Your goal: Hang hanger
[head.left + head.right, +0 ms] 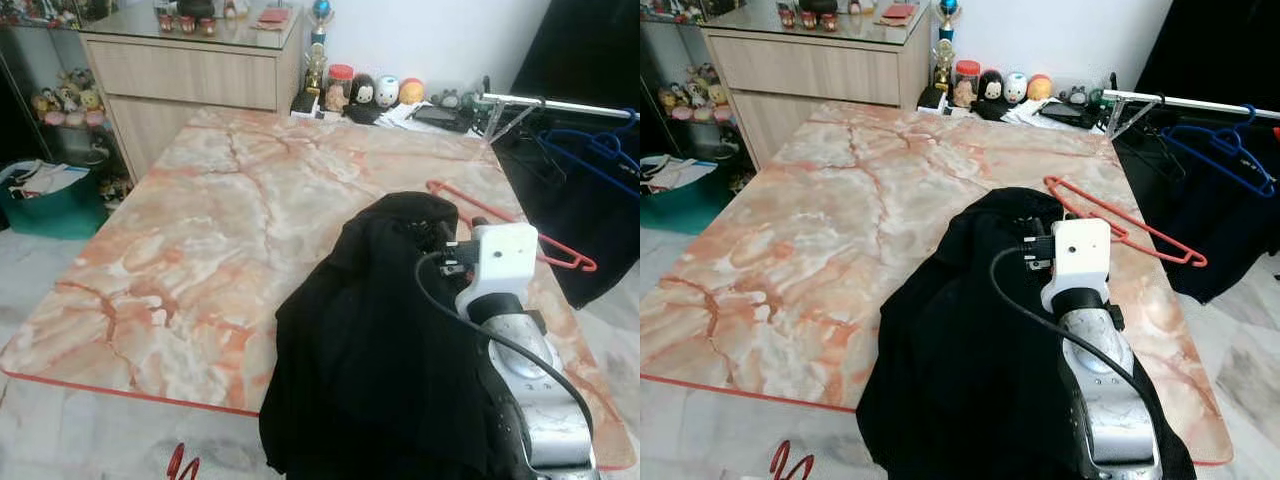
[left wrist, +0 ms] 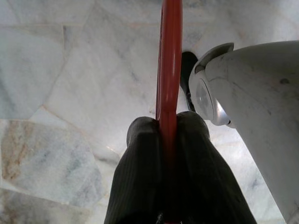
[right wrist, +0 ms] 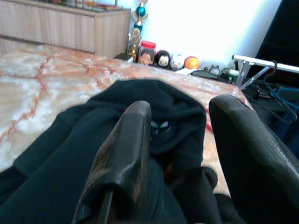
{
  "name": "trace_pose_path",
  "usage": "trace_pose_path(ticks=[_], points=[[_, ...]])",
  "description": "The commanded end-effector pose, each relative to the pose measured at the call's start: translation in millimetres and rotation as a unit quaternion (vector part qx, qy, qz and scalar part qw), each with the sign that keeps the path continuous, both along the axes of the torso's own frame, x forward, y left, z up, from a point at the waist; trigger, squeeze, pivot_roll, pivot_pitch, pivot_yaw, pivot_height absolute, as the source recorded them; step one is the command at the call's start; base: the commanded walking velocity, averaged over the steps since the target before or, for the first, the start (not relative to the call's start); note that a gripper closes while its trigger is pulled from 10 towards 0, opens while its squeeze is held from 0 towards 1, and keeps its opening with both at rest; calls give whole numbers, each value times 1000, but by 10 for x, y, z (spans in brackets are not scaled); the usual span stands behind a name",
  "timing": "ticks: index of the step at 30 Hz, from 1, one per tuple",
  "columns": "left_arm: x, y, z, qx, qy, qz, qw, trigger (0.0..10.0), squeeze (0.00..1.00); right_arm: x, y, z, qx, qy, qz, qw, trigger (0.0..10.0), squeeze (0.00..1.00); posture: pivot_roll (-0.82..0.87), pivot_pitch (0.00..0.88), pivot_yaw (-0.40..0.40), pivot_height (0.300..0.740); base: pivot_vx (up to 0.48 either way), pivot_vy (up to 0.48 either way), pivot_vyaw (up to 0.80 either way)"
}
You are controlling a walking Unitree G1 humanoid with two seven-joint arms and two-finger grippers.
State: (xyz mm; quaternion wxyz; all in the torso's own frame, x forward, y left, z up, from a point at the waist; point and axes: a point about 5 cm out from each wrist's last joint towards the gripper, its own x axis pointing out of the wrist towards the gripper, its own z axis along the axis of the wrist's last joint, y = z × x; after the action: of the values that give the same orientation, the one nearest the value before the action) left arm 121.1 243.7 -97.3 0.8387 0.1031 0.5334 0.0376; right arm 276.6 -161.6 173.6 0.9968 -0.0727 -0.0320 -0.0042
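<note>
Black garment (image 1: 980, 330) slumps on the marble bench (image 1: 820, 230), our right tool (image 3: 182, 154) spread above it.
Our left tool (image 2: 168, 177) pinches a red hanger (image 2: 169, 70) low at left; light, stiff, best held mid-bar.

Garment on the table's near edge — hanger just beyond it to the right

A garment (image 1: 970, 340) lay on the table (image 1: 800, 250), draping over its near edge; a hanger (image 1: 1120, 228) lay behind-right, apparently touching it. A cabinet (image 1: 190, 75) stood behind the table — a rack (image 1: 1185, 103) to its right.
</note>
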Motion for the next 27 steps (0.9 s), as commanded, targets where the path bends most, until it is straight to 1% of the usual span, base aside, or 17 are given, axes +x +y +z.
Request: trace_pose_path(ticks=[1, 17, 23, 27], points=[[-48, -39, -25, -8, 6, 0, 1000, 10000, 0, 18, -10, 9, 1, -4, -4, 1000, 10000, 0, -28, 0, -92, 740, -289, 0, 0], [-62, -1, -18, -6, 7, 1, 1000, 10000, 0, 47, -19, -19, 2, -3, -8, 1000, 10000, 0, -28, 0, -91, 740, -291, 0, 0], [-58, -38, -27, -8, 6, 0, 1000, 10000, 0, 51, -38, -57, 2, 2, -14, 1000, 10000, 0, -28, 0, -91, 740, -287, 0, 0], [-50, -75, -34, -10, 6, -1, 1000, 10000, 0, 50, -43, -131, 0, 12, -16, 1000, 10000, 0, -32, 0, -91, 740, -286, 0, 0]])
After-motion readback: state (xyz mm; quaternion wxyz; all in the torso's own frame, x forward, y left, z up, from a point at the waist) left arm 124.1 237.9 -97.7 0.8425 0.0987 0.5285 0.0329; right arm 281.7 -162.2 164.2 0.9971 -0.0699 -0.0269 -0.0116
